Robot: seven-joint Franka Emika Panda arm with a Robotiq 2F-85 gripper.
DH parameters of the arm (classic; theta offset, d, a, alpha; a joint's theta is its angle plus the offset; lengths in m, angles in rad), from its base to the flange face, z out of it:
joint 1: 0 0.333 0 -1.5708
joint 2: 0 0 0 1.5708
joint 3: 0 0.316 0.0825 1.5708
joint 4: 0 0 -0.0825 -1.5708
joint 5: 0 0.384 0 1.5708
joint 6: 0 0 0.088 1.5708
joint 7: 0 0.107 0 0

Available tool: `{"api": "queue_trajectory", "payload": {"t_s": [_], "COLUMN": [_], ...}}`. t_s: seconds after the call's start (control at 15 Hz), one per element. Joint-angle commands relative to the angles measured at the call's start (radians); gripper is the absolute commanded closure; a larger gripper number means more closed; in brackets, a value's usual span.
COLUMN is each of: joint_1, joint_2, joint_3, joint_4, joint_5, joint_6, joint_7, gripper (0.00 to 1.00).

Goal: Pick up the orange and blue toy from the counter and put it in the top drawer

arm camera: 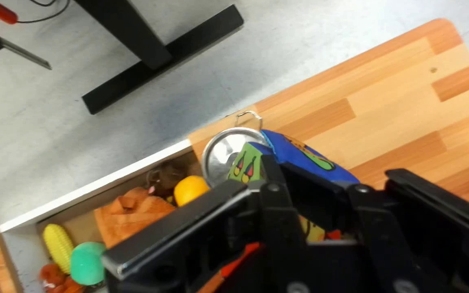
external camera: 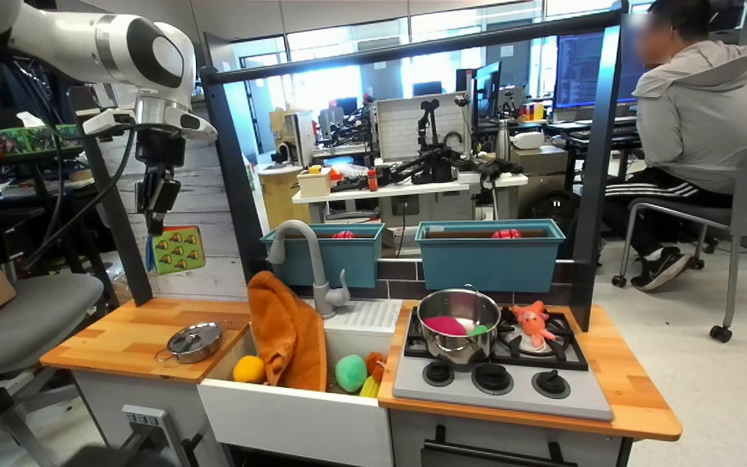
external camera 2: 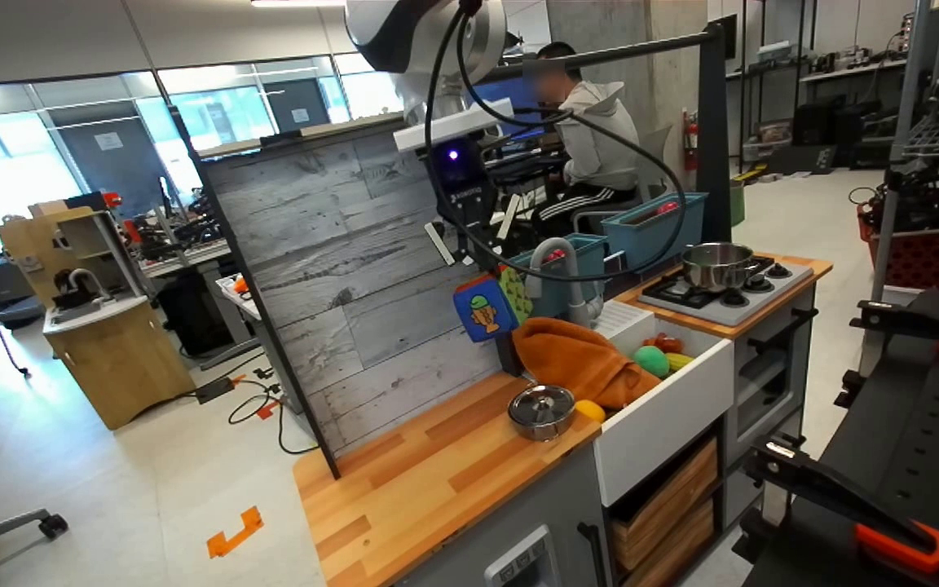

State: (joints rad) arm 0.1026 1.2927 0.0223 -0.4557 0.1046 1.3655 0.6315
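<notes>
Jaws are pinching your blue/green toy [external camera 2: 491, 307], so rn it's hanging abv the bench [external camera 2: 421, 489], well clear of it. You've also got a steel pan [external camera: 195, 342] on there nxt to the sink [external camera: 296, 415], w/ an orange cloth [external camera: 292, 344] draped into the sink btw.

The toy [external camera 2: 487, 310] is blue and patterned green; the cloth [external camera: 290, 337] orange; the claw [external camera: 155, 226] black.
</notes>
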Motion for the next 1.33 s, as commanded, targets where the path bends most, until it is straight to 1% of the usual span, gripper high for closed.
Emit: {"api": "queue_trajectory", "payload": {"t_s": [0.0,0.2,0.33,0.4,0.47,0.67,0.73,0.8,0.87,0.93,1.0,1.07,1.2,1.27], "joint_1": [0.017,0.004,0.011,0.018,0.025,0.054,0.066,0.081,0.099,0.111,0.112,0.08,0.11,0.118], "joint_2": [-0.001,-0.005,0.02,0.021,0.023,0.025,0.021,0.02,0.016,0.02,0.045,0.046,0.048,0.051], "joint_3": [-0.087,-0.15,-0.184,-0.199,-0.214,-0.251,-0.26,-0.269,-0.273,-0.234,-0.207,-0.227,-0.213,-0.212], "joint_4": [0.015,-0.006,0.024,0.022,0.023,0.022,0.013,0.008,-0.006,-0.007,0.038,0.069,0.051,0.049], "joint_5": [-0.09,-0.16,-0.21,-0.231,-0.252,-0.309,-0.324,-0.338,-0.351,-0.338,-0.319,-0.323,-0.321,-0.321], "joint_6": [-0.037,-0.011,-0.03,-0.036,-0.042,-0.079,-0.101,-0.127,-0.168,-0.209,-0.216,-0.207,-0.213,-0.213], "joint_7": [0.056,0.118,0.175,0.209,0.24,0.346,0.383,0.414,0.43,0.331,0.293,0.339,0.321,0.32], "gripper": [0.99,0.99,0.99,0.7,0.69,0.48,0.41,0.32,0.26,0.18,0.11,0.28,0.12,0.11]}}
